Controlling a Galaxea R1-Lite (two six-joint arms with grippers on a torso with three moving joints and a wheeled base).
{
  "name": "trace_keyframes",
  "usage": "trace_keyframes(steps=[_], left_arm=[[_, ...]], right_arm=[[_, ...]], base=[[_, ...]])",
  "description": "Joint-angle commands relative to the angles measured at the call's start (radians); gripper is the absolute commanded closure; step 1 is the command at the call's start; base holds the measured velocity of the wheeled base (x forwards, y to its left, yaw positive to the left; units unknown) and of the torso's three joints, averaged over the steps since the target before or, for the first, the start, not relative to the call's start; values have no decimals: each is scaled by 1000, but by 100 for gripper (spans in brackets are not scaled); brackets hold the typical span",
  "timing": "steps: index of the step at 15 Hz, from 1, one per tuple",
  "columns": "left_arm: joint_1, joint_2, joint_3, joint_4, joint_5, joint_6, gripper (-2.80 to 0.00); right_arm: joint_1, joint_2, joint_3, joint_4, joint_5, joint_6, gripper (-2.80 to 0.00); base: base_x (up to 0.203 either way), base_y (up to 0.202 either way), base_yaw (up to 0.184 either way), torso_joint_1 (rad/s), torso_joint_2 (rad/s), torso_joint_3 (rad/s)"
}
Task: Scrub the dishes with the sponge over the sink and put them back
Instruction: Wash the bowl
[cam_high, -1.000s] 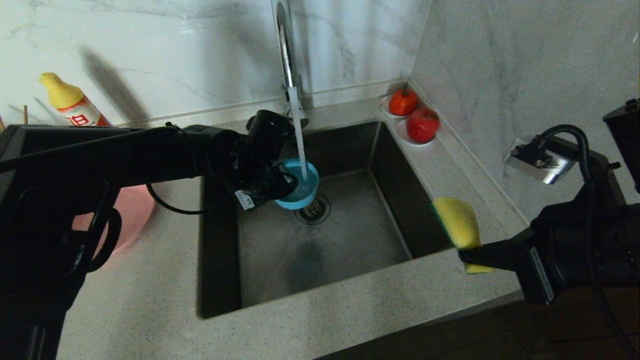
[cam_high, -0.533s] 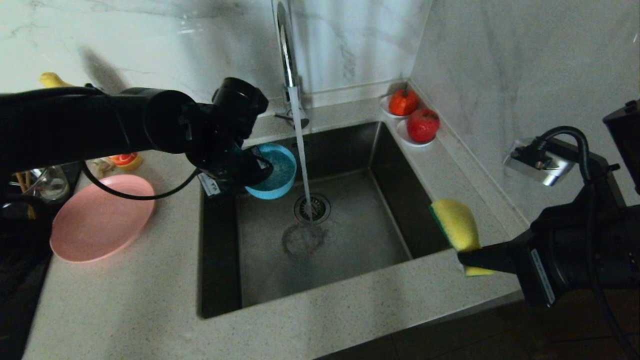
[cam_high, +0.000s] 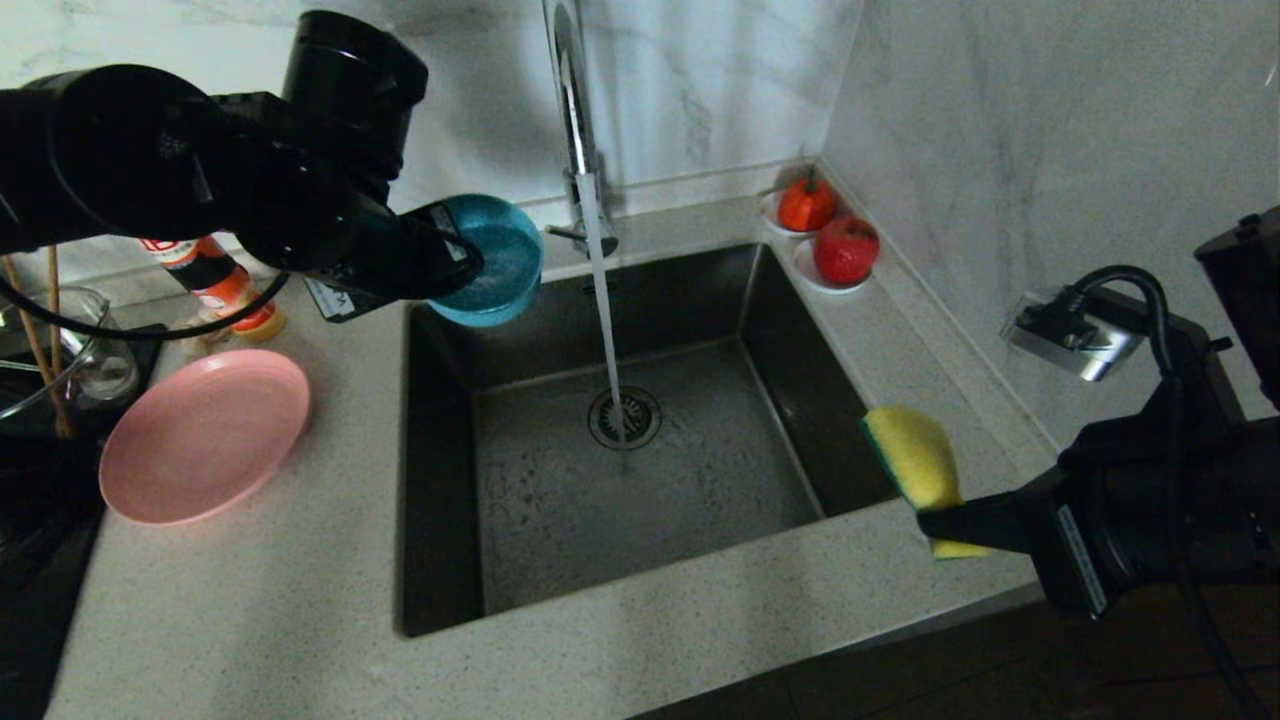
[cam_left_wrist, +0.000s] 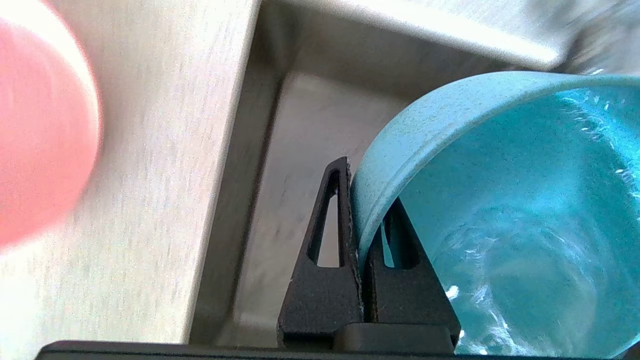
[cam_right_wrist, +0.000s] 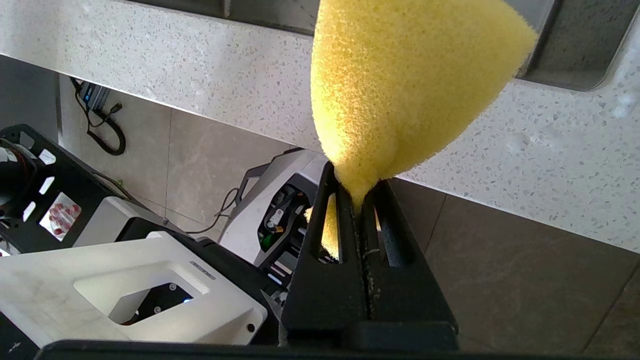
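Observation:
My left gripper (cam_high: 455, 262) (cam_left_wrist: 362, 200) is shut on the rim of the teal bowl (cam_high: 493, 260) (cam_left_wrist: 500, 200), holding it wet and tilted in the air above the sink's (cam_high: 620, 500) back-left corner. The pink plate (cam_high: 203, 436) lies flat on the counter left of the sink. My right gripper (cam_high: 935, 522) (cam_right_wrist: 356, 192) is shut on the yellow and green sponge (cam_high: 912, 457) (cam_right_wrist: 400, 85), holding it still above the counter at the sink's front-right corner.
Water runs from the chrome tap (cam_high: 572, 110) onto the drain strainer (cam_high: 624, 417). Two red fruits on white saucers (cam_high: 828, 232) sit at the back-right corner. A soap bottle (cam_high: 215, 285) and a glass cup with chopsticks (cam_high: 60, 345) stand at the far left.
My left arm has lifted the bowl out of the water stream and carried it up and to the left, towards the sink's back-left corner. The right arm and sponge have stayed put.

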Motion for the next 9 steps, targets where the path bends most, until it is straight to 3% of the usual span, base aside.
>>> trace_keyframes(steps=[1, 7, 9], left_arm=[[0, -41, 30, -104, 1, 54, 0], [-1, -85, 169, -466, -9, 293, 0], [-1, -87, 190, -528, -10, 335, 0]], right_arm=[[0, 6, -2, 3, 0, 1, 0], [0, 6, -1, 1, 2, 1, 0], [0, 3, 1, 1, 5, 1, 0]], base=[[0, 0, 0, 0, 0, 0], [0, 0, 0, 0, 0, 0], [0, 0, 0, 0, 0, 0]])
